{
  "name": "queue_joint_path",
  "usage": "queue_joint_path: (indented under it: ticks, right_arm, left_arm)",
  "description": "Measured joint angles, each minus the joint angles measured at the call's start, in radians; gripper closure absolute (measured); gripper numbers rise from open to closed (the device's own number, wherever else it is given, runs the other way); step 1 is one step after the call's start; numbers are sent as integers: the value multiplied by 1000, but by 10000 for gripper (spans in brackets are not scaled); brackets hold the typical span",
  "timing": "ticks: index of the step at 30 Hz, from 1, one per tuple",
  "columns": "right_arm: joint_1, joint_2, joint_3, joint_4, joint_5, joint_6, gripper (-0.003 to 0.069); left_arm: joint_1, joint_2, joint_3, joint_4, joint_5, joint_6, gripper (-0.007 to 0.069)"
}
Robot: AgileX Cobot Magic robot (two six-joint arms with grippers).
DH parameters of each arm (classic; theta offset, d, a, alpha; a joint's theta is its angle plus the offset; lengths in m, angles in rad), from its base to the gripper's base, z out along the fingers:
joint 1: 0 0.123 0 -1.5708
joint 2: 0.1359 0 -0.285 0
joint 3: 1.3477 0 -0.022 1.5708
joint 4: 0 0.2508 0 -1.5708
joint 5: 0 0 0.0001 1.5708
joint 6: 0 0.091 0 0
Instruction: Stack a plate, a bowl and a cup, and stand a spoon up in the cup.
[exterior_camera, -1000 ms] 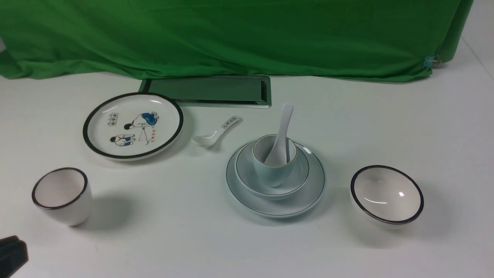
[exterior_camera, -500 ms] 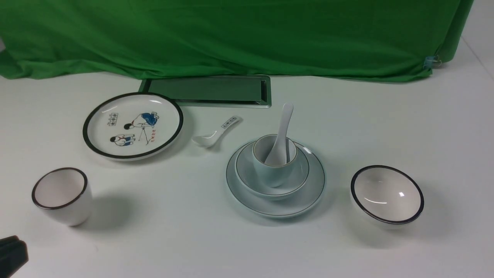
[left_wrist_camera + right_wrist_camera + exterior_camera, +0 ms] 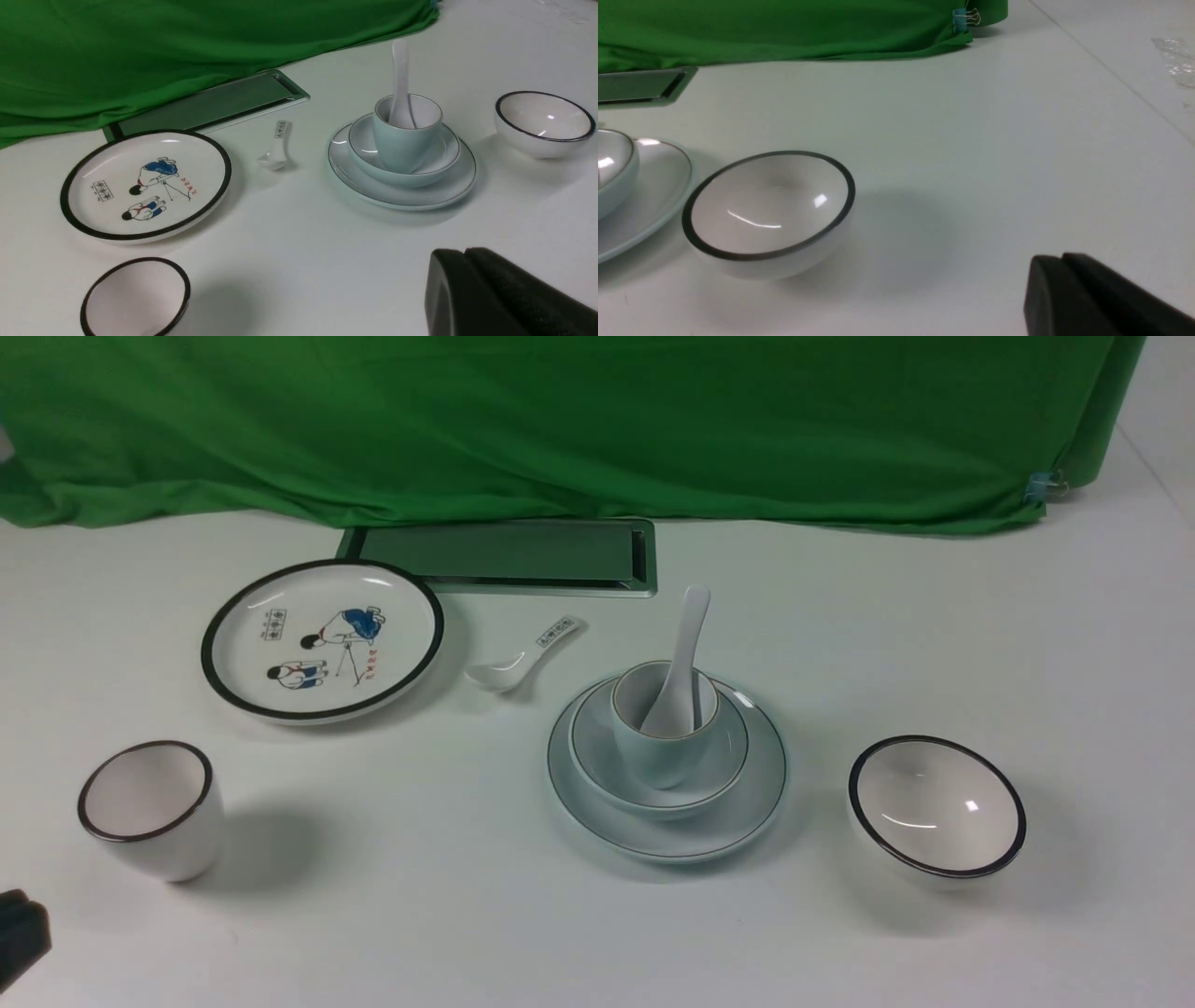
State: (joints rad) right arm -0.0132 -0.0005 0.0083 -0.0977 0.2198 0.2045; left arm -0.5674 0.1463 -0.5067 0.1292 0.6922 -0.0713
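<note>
The pale blue plate [image 3: 747,803] lies mid-table with the pale blue bowl [image 3: 719,770] on it. The small pale blue cup [image 3: 658,756] stands in the bowl. The plain white spoon [image 3: 686,649] stands in the cup, handle leaning back. The stack also shows in the left wrist view: plate [image 3: 448,189], bowl [image 3: 441,156], cup [image 3: 397,147], spoon [image 3: 401,74]. My left gripper [image 3: 465,252] is shut and empty, near the front left corner [image 3: 19,933]. My right gripper [image 3: 1062,256] is shut and empty, out of the front view.
A black-rimmed plate with cartoon figures [image 3: 322,639] lies back left. A small patterned spoon [image 3: 523,658] lies beside it. A dark-rimmed white cup [image 3: 149,807] stands front left. A black-rimmed white bowl [image 3: 936,807] stands right. A metal panel [image 3: 504,555] and green cloth [image 3: 560,420] are behind.
My left gripper has drawn back a little toward the front left corner. The dishes have not moved.
</note>
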Motion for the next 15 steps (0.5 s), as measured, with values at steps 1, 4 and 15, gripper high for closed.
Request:
queue_joint_path:
  ticks: [1, 4, 15]
  right_arm:
    - [0, 0, 0, 0, 0, 1, 601]
    - [0, 0, 0, 0, 0, 1, 592]
    - [0, 0, 0, 0, 0, 1, 550]
  left_arm:
    - [23, 0, 11, -4, -28, 5, 656]
    - [133, -5, 77, -9, -169, 38, 656]
    - [647, -108, 478, -227, -648, 64, 655]
